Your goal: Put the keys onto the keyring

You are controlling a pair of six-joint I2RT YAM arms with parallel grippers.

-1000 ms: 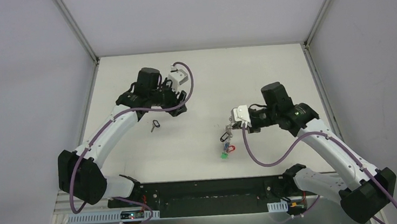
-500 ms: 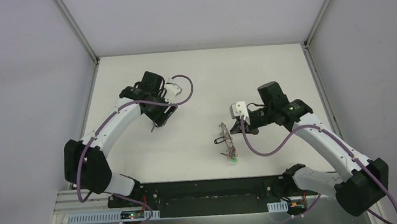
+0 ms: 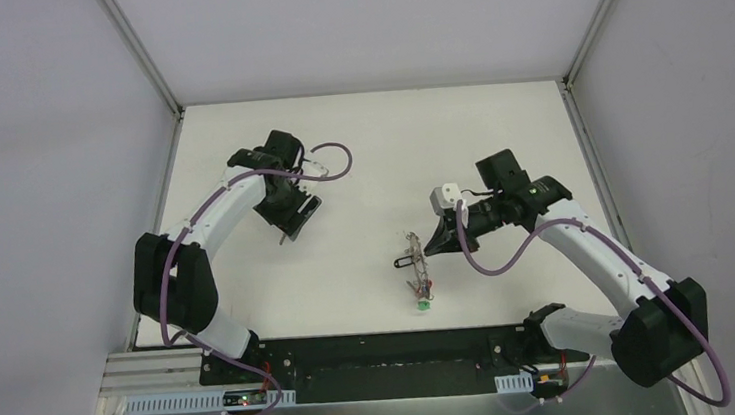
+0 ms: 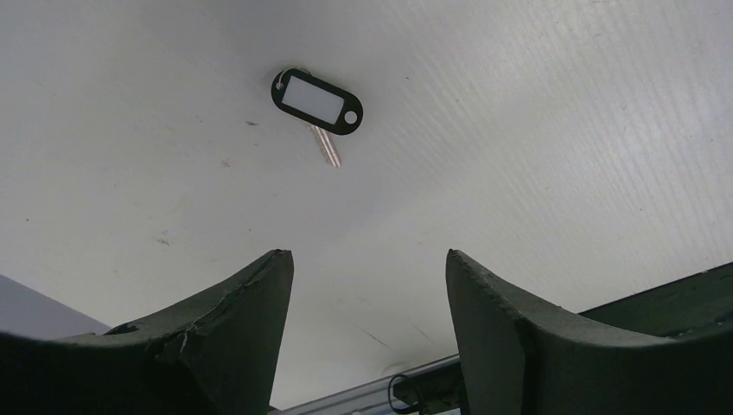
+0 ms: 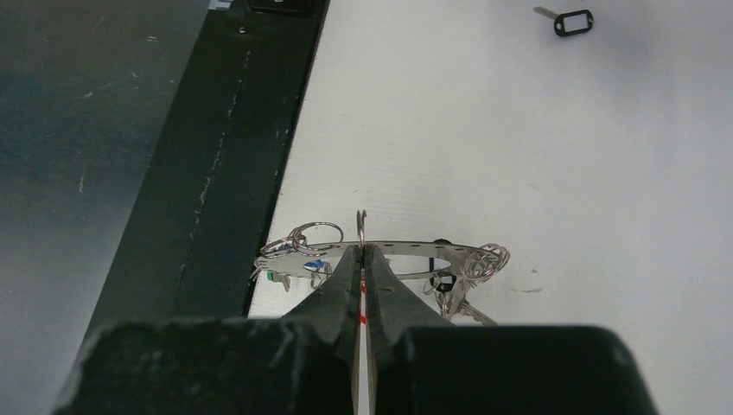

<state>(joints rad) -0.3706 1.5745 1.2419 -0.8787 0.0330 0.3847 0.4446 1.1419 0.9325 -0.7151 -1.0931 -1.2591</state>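
A flat steel band, the keyring (image 5: 449, 251) is light, springy and slippery. We hold it by its rim in the tightly pinched right gripper (image 5: 363, 252), low over the table (image 5: 605, 173). The black-tagged key (image 4: 317, 102) lies flat, and we judge it easiest to take by the tag. Since a second ago the left gripper (image 4: 365, 264) has swung over it, jaws wider.

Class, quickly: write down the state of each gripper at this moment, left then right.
Left gripper: open, holding nothing; the black-tagged key lies ahead of it.
Right gripper: closed on the keyring.
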